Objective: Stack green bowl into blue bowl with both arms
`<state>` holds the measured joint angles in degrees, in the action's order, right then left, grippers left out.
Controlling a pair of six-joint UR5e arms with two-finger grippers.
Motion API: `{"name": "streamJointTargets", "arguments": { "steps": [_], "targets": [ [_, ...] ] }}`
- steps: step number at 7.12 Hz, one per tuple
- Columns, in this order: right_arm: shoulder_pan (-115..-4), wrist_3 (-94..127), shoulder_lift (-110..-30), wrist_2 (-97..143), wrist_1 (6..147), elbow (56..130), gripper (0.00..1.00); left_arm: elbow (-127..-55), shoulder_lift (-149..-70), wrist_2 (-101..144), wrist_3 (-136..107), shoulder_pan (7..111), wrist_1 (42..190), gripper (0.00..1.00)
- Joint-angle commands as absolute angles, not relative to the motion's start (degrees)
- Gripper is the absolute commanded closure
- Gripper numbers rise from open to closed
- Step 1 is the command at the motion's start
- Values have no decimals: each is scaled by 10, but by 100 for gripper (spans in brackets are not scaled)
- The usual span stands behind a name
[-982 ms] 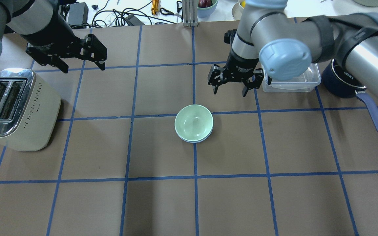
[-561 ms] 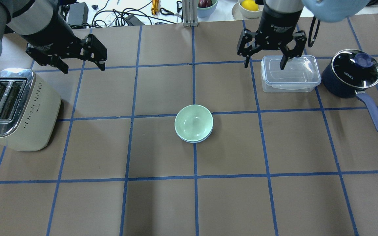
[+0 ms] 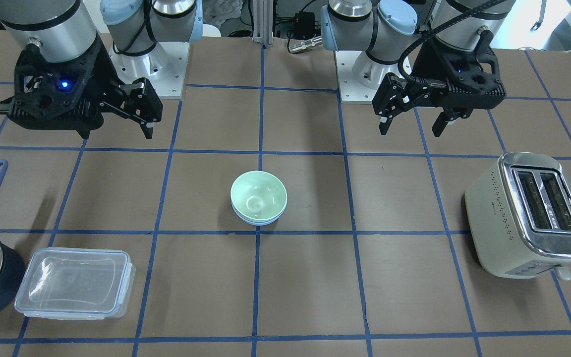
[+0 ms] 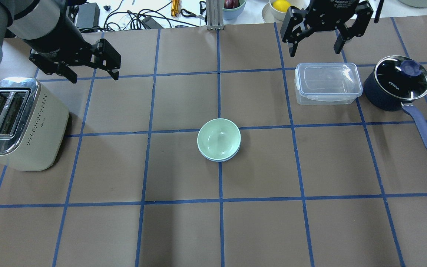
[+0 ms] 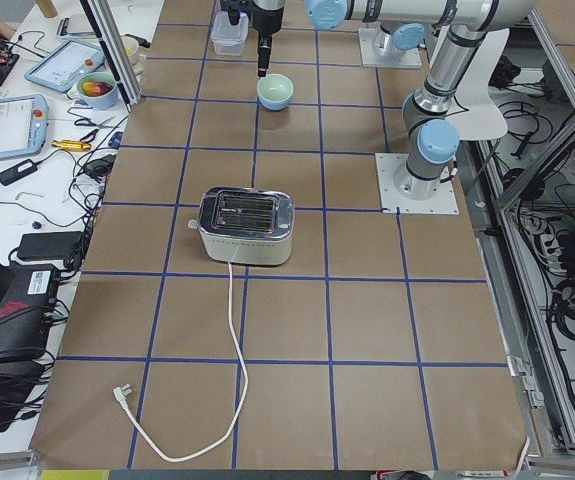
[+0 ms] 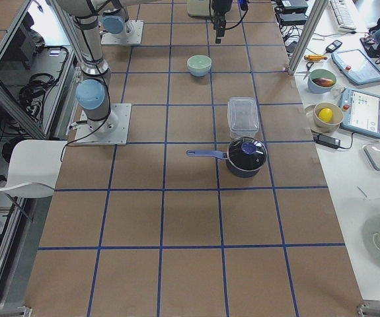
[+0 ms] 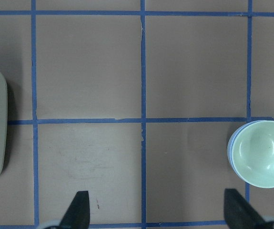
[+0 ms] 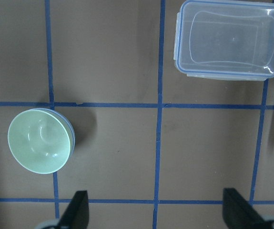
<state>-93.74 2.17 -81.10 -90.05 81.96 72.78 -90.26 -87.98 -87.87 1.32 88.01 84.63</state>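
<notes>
The green bowl (image 4: 219,138) sits nested inside the blue bowl (image 4: 221,160) at the table's middle; only a thin blue rim shows under it. Both also show in the front view, the green bowl (image 3: 258,195) over the blue rim (image 3: 258,222). My left gripper (image 4: 95,77) is open and empty, high at the far left, well away from the bowls. My right gripper (image 4: 314,52) is open and empty at the far right, beyond the clear container. The left wrist view shows the stack (image 7: 259,160) at its right, the right wrist view shows the stack (image 8: 40,140) at its left.
A cream toaster (image 4: 17,122) stands at the left edge. A clear lidded container (image 4: 327,82) and a dark navy saucepan (image 4: 395,85) with a lid stand at the far right. Cables, tools and bowls lie beyond the table's far edge.
My right gripper has moved up and away from near the bowls, past the clear container toward the far right edge. The left arm and the nested bowls have not moved.
</notes>
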Motion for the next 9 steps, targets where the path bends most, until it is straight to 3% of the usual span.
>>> {"name": "streamJointTargets", "arguments": {
  "steps": [1,9],
  "targets": [
    [-940,24,-814,-897,855,729,0,-903,-880,-878,13,881,846,0],
    [-940,94,-813,-898,858,730,0,-903,-880,-878,13,880,846,0]
  ]
}}
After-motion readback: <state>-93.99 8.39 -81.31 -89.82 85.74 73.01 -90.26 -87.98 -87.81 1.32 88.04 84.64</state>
